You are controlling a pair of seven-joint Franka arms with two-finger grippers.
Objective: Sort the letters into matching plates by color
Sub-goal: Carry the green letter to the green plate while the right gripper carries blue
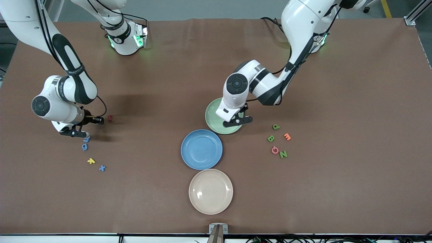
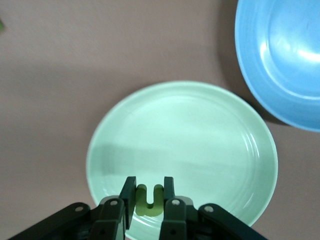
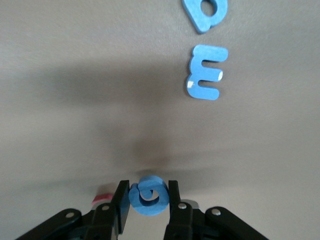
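My left gripper (image 1: 237, 121) hangs over the pale green plate (image 1: 213, 118), shut on a green letter U (image 2: 149, 200) above that plate's rim (image 2: 200, 140). The blue plate (image 1: 201, 149) lies beside it, nearer the front camera. At the right arm's end of the table, my right gripper (image 1: 75, 132) stands low at the table, shut on a blue letter G (image 3: 148, 196). A blue E (image 3: 206, 72) and one more blue letter (image 3: 206, 12) lie close by. A red letter (image 3: 101, 199) peeks out beside one finger.
A yellow letter (image 1: 91, 161) and a blue X (image 1: 102, 168) lie nearer the camera than the right gripper. Green letters (image 1: 276, 127), an orange E (image 1: 287, 136) and a pink letter (image 1: 275, 150) cluster toward the left arm's end. A cream plate (image 1: 211, 191) sits nearest the camera.
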